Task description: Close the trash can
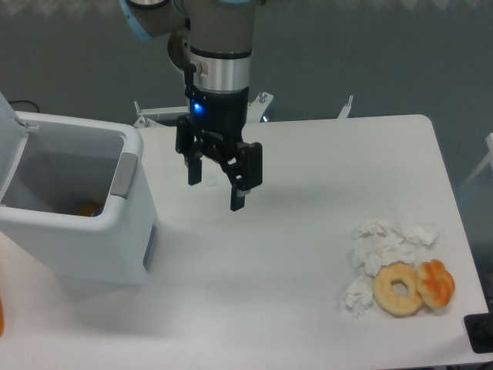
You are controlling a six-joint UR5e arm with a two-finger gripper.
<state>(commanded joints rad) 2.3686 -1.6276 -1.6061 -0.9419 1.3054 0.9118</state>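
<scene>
The trash can point(85, 231) is a big white boxy bin at the left of the table. Its lid point(9, 127) stands raised at the far left edge, leaving the mouth uncovered. A grey latch tab point(123, 174) sits on the right rim, and something orange point(87, 209) lies inside at the bottom. My gripper point(216, 190) hangs above the table to the right of the bin, a short way from the latch side. Its two black fingers point(238, 196) are spread apart and hold nothing.
At the right front of the table lie crumpled white tissues point(381, 245), a ring doughnut point(398, 288) and an orange pastry point(436, 283). A black object point(481, 334) sits at the bottom right corner. A metal frame point(154, 116) stands behind the table.
</scene>
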